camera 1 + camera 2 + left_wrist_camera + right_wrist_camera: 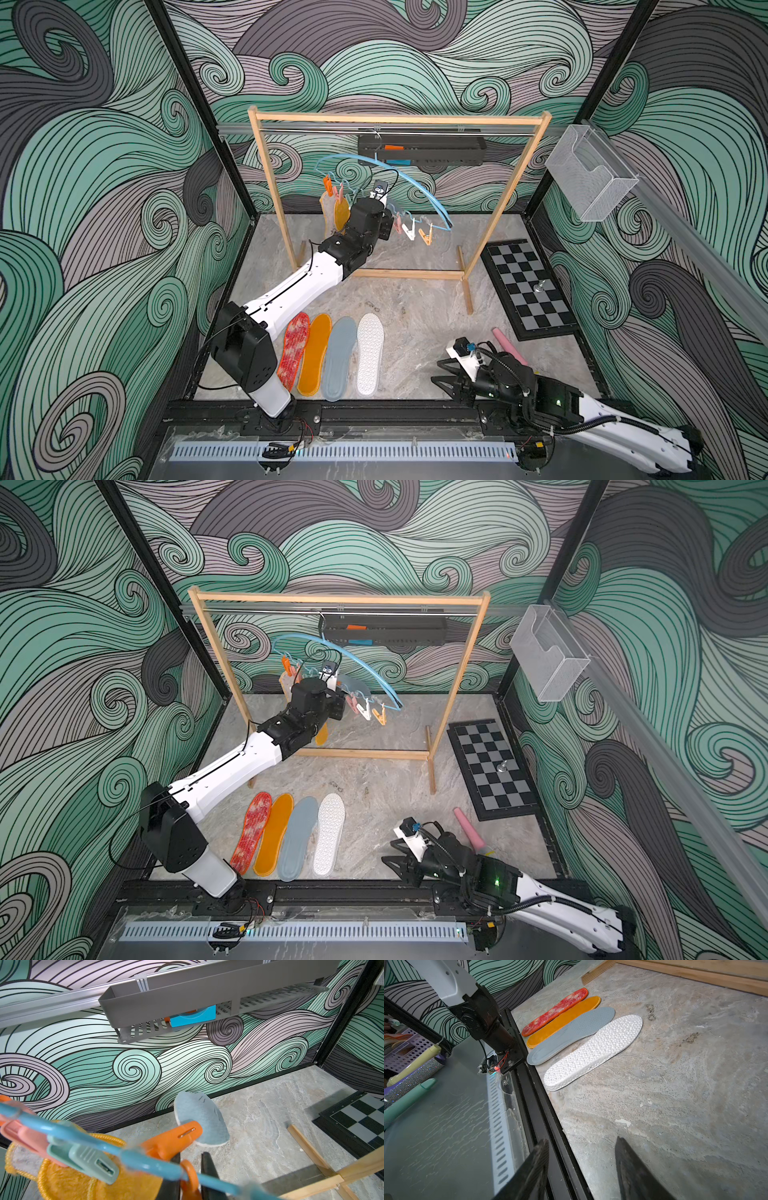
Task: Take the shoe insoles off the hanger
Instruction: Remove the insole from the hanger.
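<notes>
The light blue hanger [419,185] hangs tilted from the rack's metal rod. My left gripper [191,1154] is shut on the tail of an orange clip [172,1140] on the hanger bar [145,1162]. That clip's mouth holds a grey-blue insole [199,1113]. Orange and pale insoles [340,212] hang from clips beside it. On the table lie a red-white insole [294,349], an orange one [314,353], a grey-blue one [340,357] and a white dotted one [370,353]. My right gripper [435,371] rests open and empty near the front edge, with its fingers [629,1159] spread.
A wooden-framed rack [399,118] stands across the back of the table. Behind it a dark shelf [419,147] hangs on the wall. A chessboard [528,286] with one piece lies at the right. A pink cone-shaped stick [509,345] lies beside my right arm. A clear mesh box [590,174] hangs on the right wall.
</notes>
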